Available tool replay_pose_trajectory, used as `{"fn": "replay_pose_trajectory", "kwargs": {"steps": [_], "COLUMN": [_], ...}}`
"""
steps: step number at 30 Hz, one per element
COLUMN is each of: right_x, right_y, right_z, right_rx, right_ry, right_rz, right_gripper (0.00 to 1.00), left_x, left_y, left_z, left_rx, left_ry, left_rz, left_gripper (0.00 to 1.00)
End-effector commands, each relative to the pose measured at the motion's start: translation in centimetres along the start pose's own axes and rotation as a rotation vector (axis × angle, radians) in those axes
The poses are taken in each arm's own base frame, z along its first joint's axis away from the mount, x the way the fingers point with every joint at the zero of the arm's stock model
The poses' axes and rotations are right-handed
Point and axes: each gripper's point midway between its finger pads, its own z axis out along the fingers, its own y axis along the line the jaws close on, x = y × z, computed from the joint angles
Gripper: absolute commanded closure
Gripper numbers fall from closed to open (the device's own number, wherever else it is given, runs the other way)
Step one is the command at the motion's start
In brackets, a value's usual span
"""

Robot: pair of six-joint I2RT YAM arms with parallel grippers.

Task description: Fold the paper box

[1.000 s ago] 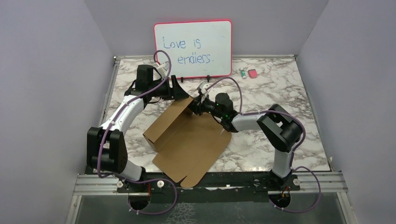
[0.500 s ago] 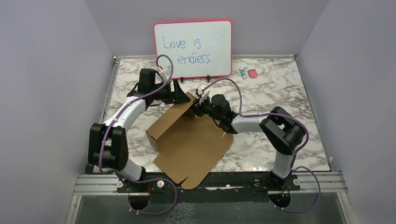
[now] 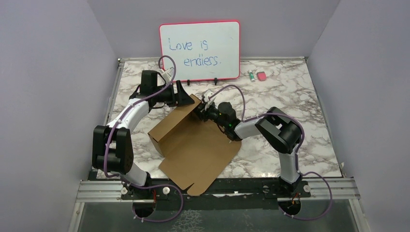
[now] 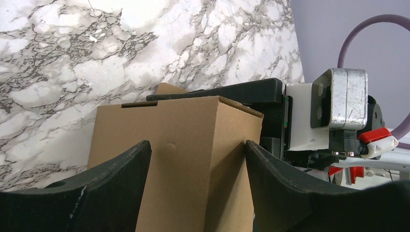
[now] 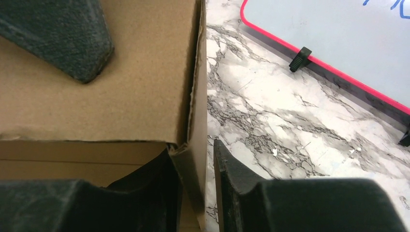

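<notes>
The paper box, plain brown cardboard, lies half folded mid-table, with walls raised along its far-left side and a wide flat panel toward the near edge. My left gripper is open at the far corner; in the left wrist view its jaws straddle that corner of the box. My right gripper is just right of it. In the right wrist view its jaws are narrowly closed around the upright end wall. The inner finger is against the wall, with a sliver of marble showing by the outer one.
A pink-framed whiteboard stands at the back of the marble table. A pink eraser and a small green-and-white item lie to the whiteboard's right. Purple walls enclose three sides.
The right arm's elbow has swung left toward the box. The left gripper nudged right, then came back, and the box's left corner shifted slightly with it.
</notes>
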Motion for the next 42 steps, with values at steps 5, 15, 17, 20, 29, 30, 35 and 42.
{"fn": "replay_pose_trajectory", "kwargs": {"steps": [5,15,17,20,29,30,35,42], "right_x": [-1.0,-0.4,-0.4,-0.3,-0.4,-0.4,-0.5,-1.3], "right_y": [-3.3,-5.6,-6.0,-6.5,-7.6,-7.7,-7.3,-7.8], "right_z": [0.2,0.5,0.7,0.8,0.9,0.9,1.4,0.9], "right_rx": [0.175,0.355,0.389,0.440,0.530,0.542,0.526,0.579], "right_ry": [-0.052,-0.024,-0.019,-0.016,-0.027,-0.029,-0.035,-0.109], "right_rz": [-0.047,-0.068,-0.068,-0.076,-0.070,-0.069,-0.054,0.043], "right_gripper": [0.74,0.75,0.75,0.75,0.75,0.75,0.74,0.74], "left_x": [1.1,1.8,1.9,2.1,2.2,2.1,2.2,2.2], "left_y": [1.2,0.4,0.2,-0.1,-0.6,-0.6,-0.6,-0.9], "left_z": [-0.1,-0.2,-0.2,-0.3,-0.4,-0.4,-0.4,-0.5], "left_rx": [-0.023,0.026,0.036,0.054,0.074,0.074,0.073,0.085], "left_ry": [0.031,0.032,0.032,0.031,0.028,0.027,0.027,0.026], "left_rz": [-0.024,-0.049,-0.051,-0.054,-0.054,-0.052,-0.053,-0.053], "left_gripper": [0.28,0.28,0.28,0.28,0.28,0.28,0.28,0.28]}}
